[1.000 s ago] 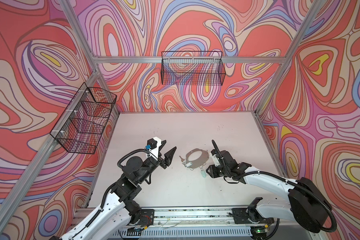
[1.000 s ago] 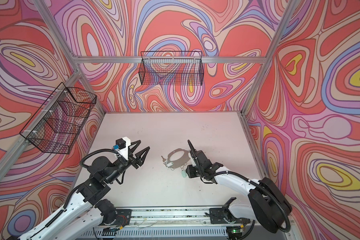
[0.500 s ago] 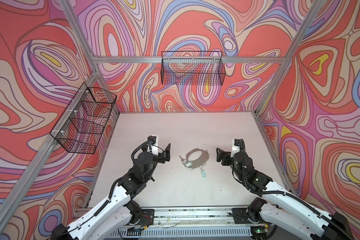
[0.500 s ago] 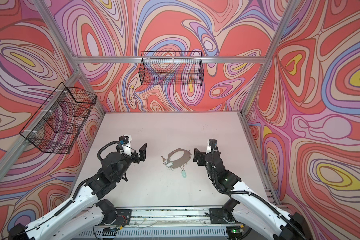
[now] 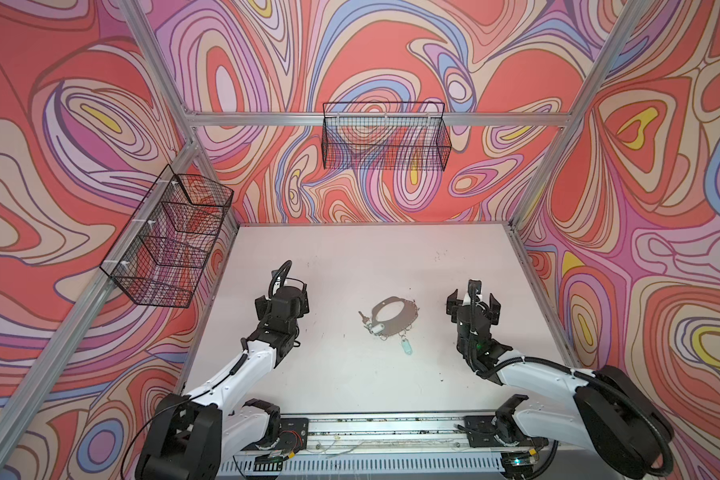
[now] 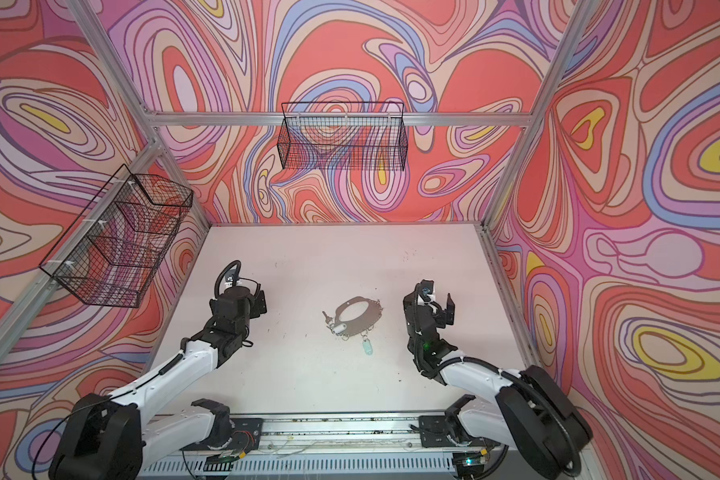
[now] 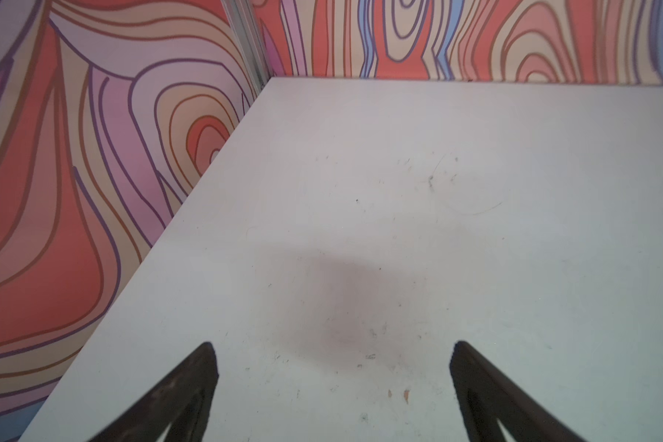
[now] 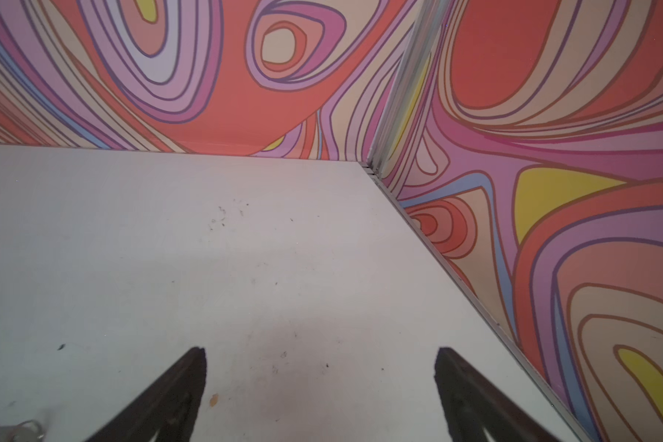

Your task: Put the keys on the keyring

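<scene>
While the left pincer point(image 7: 333, 343) and right pincer point(image 8: 320, 349) gape empty, the keys point(image 5: 375, 328) by the keyring point(image 5: 396, 328) blur together.

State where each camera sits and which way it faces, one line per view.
Top views: high over the near edge, looking down at the table, keyring and back wall; left tool and right tool show.
Left wrist: behind the left tool, facing the table's far left corner; its open fingers show.
Right wrist: behind the right tool, facing the table's far right corner; its open fingers show.
Shared: both wrist views show table and back wall.
</scene>
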Available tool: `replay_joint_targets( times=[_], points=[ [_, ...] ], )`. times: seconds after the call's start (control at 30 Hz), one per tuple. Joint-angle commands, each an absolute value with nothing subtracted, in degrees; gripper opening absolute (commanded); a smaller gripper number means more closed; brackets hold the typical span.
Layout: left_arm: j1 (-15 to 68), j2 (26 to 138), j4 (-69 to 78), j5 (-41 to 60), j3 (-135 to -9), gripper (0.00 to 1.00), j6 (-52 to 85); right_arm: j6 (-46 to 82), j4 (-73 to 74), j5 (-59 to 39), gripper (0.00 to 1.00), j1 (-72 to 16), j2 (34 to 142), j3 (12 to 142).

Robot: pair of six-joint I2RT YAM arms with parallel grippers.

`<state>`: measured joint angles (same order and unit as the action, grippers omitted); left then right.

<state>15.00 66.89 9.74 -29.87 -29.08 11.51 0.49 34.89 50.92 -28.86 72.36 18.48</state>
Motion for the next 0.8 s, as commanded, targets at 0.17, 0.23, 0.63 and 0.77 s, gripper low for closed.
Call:
replay_joint_targets(
  times=[0.17,0.23,0.63,0.77],
  points=[
    [12.4,80.28,27.47,-28.89,-28.3,0.98,3.7,-2.72,50.46,47.2,0.98,-20.1,85.6,20.7],
    [11.46,81.46,32.56,-24.86,-27.35,0.97,2.81,-4.32,56.36,43.64,0.98,-18.45,87.3,19.99],
    [3.45,81.1,30.5,-13.41,-27.88,0.99,4.93,0.61,79.43,20.77,0.98,-7.53,97.31,13.98],
    [3.42,81.13,30.39,-17.16,-28.13,0.98,5.78,0.3,72.87,20.78,0.98,-7.28,98.12,18.27]
  ],
)
